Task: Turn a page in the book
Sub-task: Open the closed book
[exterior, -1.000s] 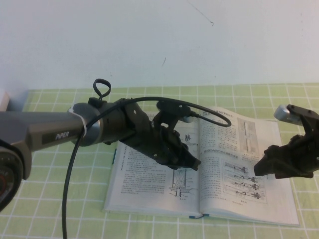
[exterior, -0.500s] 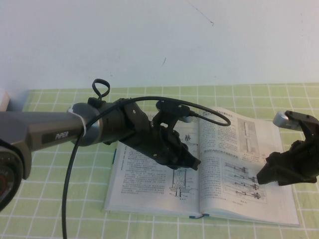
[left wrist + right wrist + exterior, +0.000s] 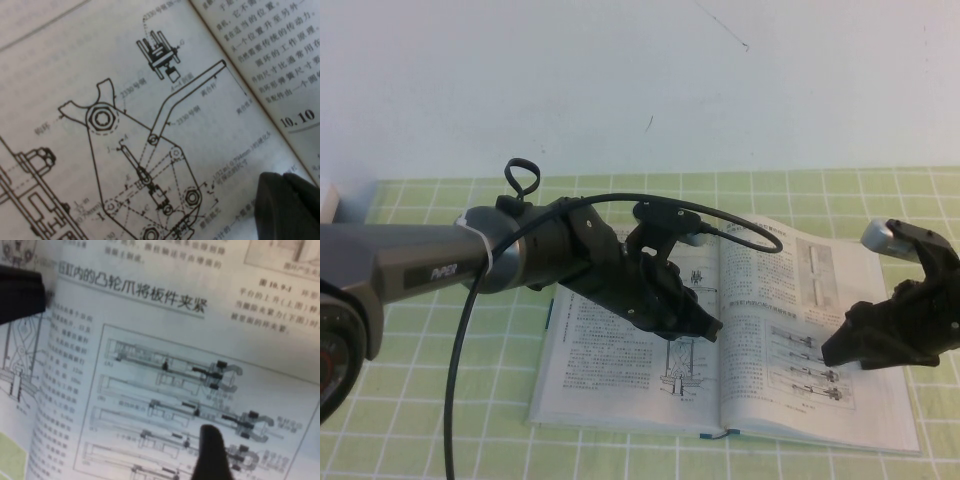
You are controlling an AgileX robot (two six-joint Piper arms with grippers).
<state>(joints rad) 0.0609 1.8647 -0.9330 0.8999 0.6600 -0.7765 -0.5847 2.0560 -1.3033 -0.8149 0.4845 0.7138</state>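
Presently, entries for this moment:

Book: the book (image 3: 720, 335) is laid open and flat on the green-checked table (image 3: 420, 400), in the lower centre of the high frame, spine running toward the camera.

Page: the page (image 3: 810, 330) with the tall grey photo and rows of tool diagrams is seen flat as the right-hand leaf; it is not yet lifted.

Left gripper: the left gripper (image 3: 705, 325) is placed at frame centre, over the left-hand leaf with the large section drawings, just beside the gutter. It is judged to be stationed there to pin that side down. From the left wrist view only one dark tip (image 3: 290, 205) is visible over the drawing; whether the fingers are spread or pressed together cannot be told, nor whether paper is touched.

Right gripper: the right gripper (image 3: 840, 350) is held at the right of the frame, low over the tool diagrams. One fingertip (image 3: 212, 450) is seen against the diagrams; spread or pressed together cannot be told.

Judgement: the approach step is in hand; a catch on the leaf's outer edge is still needed.

Risk: thin paper may crease or several leaves may rise together.
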